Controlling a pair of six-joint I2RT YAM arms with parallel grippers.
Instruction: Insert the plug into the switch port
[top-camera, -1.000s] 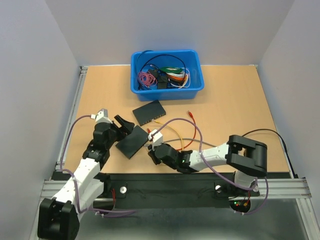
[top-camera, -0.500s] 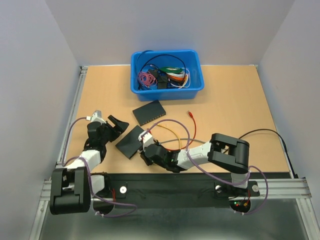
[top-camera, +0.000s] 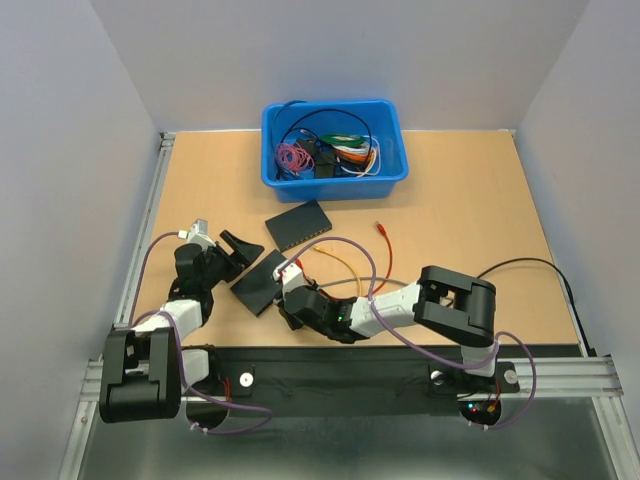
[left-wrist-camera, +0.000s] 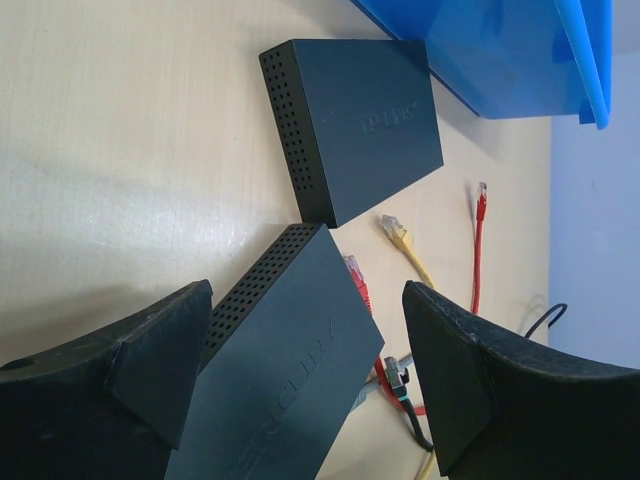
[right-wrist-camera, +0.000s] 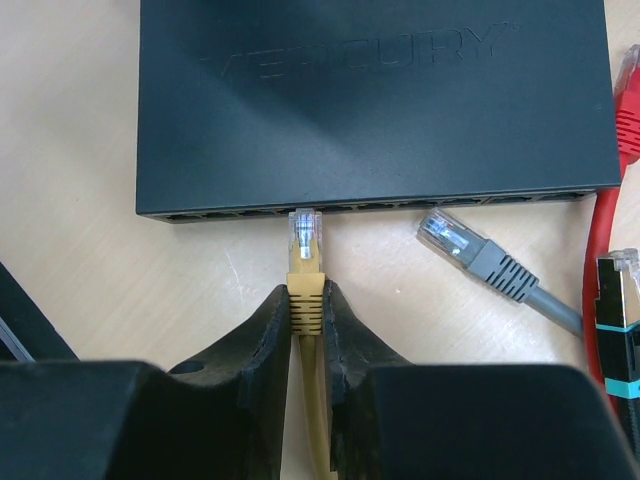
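Top view, desk (top-camera: 460, 200): tan board that carries every item listed here.
Top view, blue bin (top-camera: 335, 185): at the far middle of the desk, holding a tangle of coloured cables.
Top view, far switch (top-camera: 298, 223): dark flat box just in front of the bin.
Top view, near switch (top-camera: 258, 285): dark flat box lying at an angle, closer to the arms.
Top view, left claw (top-camera: 235, 255): at the near switch's left side.
Top view, right claw (top-camera: 288, 292): low at the near switch's right side, with the jaws hidden under the wrist.
Left wrist view, left claw: jaws spread wide to either side of the near switch and holding nothing.
Left wrist view, red cable (left-wrist-camera: 477, 250): lies loose on the desk beyond both switches.
Right wrist view, right claw: closed on the boot of the yellow plug (right-wrist-camera: 305, 240).
Right wrist view, yellow plug: upright between the fingers, its clear tip at the near switch's port row. Whether it has entered a port cannot be made out.
Right wrist view, grey plug (right-wrist-camera: 465, 250): loose on the desk just right of the yellow plug, pointing towards the same port row.
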